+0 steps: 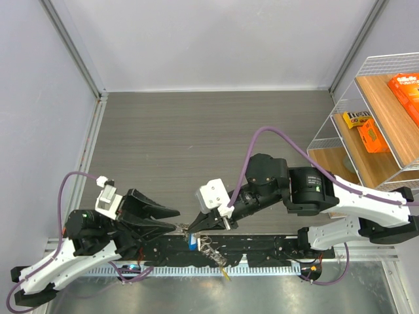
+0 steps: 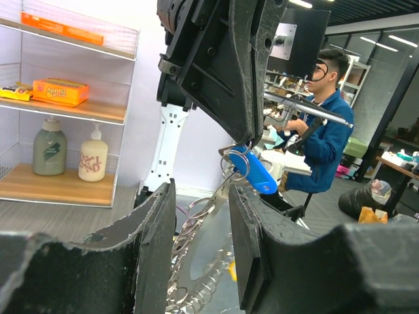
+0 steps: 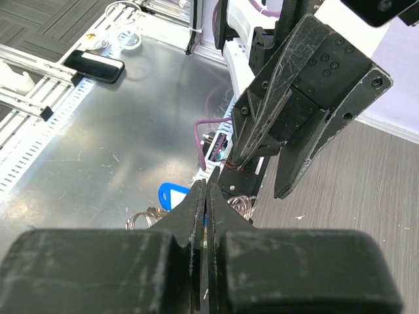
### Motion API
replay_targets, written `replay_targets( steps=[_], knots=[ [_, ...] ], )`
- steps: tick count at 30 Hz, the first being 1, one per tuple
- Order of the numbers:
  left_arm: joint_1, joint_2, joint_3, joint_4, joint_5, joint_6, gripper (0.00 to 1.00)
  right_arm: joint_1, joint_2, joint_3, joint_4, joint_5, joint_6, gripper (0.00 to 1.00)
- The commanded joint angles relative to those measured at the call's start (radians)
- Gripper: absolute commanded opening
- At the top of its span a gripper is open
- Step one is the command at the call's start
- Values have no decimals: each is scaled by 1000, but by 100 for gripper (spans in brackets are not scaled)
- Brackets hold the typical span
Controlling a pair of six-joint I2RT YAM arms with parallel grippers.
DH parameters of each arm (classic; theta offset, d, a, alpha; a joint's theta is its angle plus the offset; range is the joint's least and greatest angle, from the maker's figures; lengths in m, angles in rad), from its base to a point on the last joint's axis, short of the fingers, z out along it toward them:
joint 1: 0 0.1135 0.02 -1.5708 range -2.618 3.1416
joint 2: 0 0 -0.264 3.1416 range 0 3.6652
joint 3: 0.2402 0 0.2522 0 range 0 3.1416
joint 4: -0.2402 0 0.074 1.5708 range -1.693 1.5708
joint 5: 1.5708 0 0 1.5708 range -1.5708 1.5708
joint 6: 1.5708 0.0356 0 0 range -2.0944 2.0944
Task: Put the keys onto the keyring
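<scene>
**Left jaws part open at the ring, right pinching it up**

My left gripper (image 1: 178, 220) sits at about 7 o'clock in the top view. Its fingers (image 2: 150, 248) are part-way apart and hold nothing. In its wrist view, the gap between them frames the keyring (image 2: 196, 212), a tangle of silver loops hanging just beyond my tips. The blue key (image 2: 255, 171) dangles from the top of that bunch, at 1 o'clock from the gap. A yellow key (image 1: 224, 272) shows lower down, at 5 o'clock of the bunch. I see no green one.

Just right of the left tips, my right gripper (image 1: 190, 229) is pinched fully shut on a top loop of the keyring and carries the bunch above the metal plate (image 3: 98, 137).

I judge the step in hand is for my left to take one loop below that pinch, so a ring can be opened for a key. To do it well, I should keep the right steady and bring the left in slowly. It should close on a single loop, not on the blue key's head or on several loops at once.

Both grippers meet nearly tip to tip at 6 o'clock, over the black rail (image 1: 262, 245) at the near edge. Open room lies toward 12 o'clock, across the table (image 1: 196, 131). The wall (image 1: 39, 131) runs along 9 o'clock, and the wire shelf (image 1: 334, 114) at 3 o'clock is near my right forearm.
</scene>
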Motion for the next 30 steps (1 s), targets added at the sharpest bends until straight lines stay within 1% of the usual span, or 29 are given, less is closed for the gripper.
replay_targets(
  steps=[1,5,8,12,18,22,30],
  knots=[
    [2,13,-1,84,-18,-8,44,5,-41,-1,83,-22,18,6],
    [2,51,9,127,12,-22,44,7,-41,-7,86,-24,24,5],
    [2,65,13,132,20,-26,44,5,-41,-15,100,25,38,6],
    [2,57,6,130,18,-31,45,5,-55,-30,140,89,95,6],
    [2,22,-10,111,3,-30,46,5,-60,-32,149,160,121,5],
    [4,19,-27,103,-2,-13,48,5,-55,-16,148,149,122,6],
    [2,54,-22,129,-18,69,54,4,-21,59,82,97,128,6]
  ],
)
